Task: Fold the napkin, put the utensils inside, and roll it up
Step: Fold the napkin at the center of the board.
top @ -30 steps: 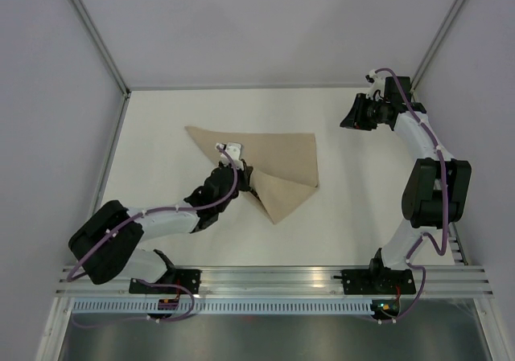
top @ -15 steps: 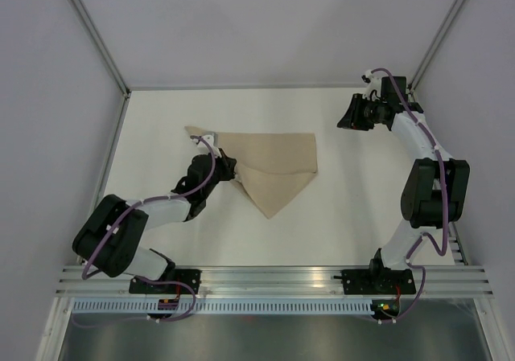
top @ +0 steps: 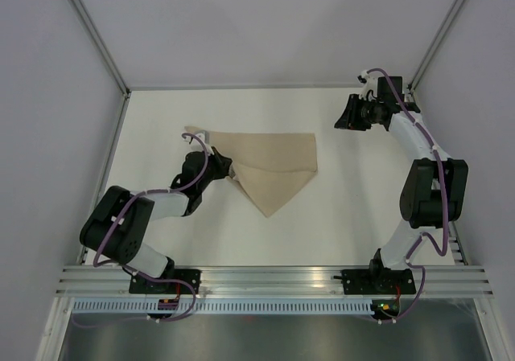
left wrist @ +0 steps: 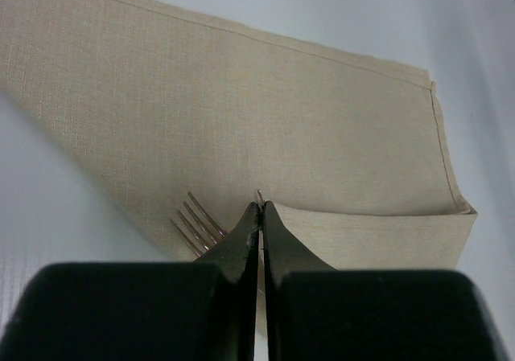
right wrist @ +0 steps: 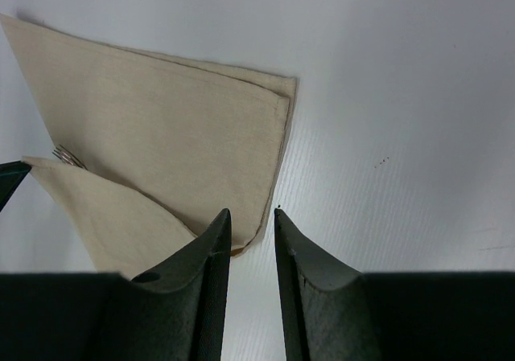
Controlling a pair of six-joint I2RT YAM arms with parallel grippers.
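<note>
The tan napkin (top: pixel 278 162) lies on the table, folded, with a flap (top: pixel 269 190) doubled over its near part. My left gripper (top: pixel 228 169) is shut on the flap's left corner; in the left wrist view (left wrist: pixel 260 204) the jaws are pressed together with a sliver of cloth at the tips. The fork's silver tines (left wrist: pixel 197 220) stick out from under the flap just left of the fingers; its handle is hidden. The tines also show in the right wrist view (right wrist: pixel 67 156). My right gripper (top: pixel 341 123) is open and empty, held above the table to the right of the napkin (right wrist: pixel 161 136).
The white table (top: pixel 362 208) is walled by grey panels on the left, back and right. A metal rail (top: pixel 273 276) with the arm bases runs along the near edge.
My left gripper has moved left and slightly back, dragging the flap's corner with it, so the flap lies further left. The right gripper has drifted slightly left.
</note>
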